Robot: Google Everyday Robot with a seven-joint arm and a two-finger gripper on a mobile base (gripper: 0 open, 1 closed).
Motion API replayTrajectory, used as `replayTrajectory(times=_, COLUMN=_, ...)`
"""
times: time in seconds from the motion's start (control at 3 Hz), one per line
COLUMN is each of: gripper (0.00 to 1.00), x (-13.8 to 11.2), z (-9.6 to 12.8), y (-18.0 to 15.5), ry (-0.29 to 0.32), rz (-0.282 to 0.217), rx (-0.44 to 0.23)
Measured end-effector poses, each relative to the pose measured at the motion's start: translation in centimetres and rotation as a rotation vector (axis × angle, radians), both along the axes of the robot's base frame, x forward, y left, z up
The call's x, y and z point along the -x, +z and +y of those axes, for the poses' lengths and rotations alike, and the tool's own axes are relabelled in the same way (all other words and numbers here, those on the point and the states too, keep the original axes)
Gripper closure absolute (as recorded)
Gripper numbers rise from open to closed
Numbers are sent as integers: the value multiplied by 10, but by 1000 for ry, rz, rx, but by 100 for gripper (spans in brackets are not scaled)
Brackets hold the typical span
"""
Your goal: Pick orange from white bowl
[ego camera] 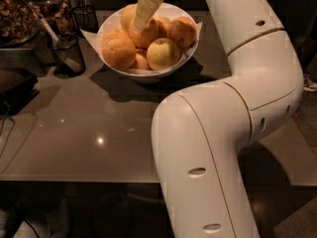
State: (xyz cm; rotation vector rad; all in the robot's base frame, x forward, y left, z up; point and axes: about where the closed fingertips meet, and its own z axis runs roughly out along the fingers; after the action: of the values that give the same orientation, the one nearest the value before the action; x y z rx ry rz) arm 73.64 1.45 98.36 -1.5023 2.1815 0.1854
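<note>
The white bowl [190, 46] stands at the back of the brown table, full of fruit. The orange [150, 33], smooth and deep orange, lies in the middle of the pile. My gripper [142, 10] comes down from the top edge, with its pale tip on the upper left of that orange. A similar orange [182, 31] lies to its right. A large, bumpy, paler orange [118, 48] is at the left and a yellow-green fruit [162, 53] at the front. My white arm [233, 108] fills the right side of the view.
A dark mesh cup [67, 53] with a utensil stands left of the bowl. A container of brown snacks [20, 11] sits at the back left, and a dark object [15, 86] lies at the left edge. The table's front edge [74, 180] runs across the bottom.
</note>
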Motion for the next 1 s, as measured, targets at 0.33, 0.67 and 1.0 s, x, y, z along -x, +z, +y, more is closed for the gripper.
replayTrajectory(times=0.33, gripper=32, x=0, z=0, y=-11, ry=3, rz=22, rx=28)
replayTrajectory(times=0.67, gripper=32, x=-1, z=2, y=-20, ry=9, rz=37, rx=47)
replayTrajectory(times=1.0, gripper=32, x=-2, z=4, y=-28, ry=13, rz=53, rx=59)
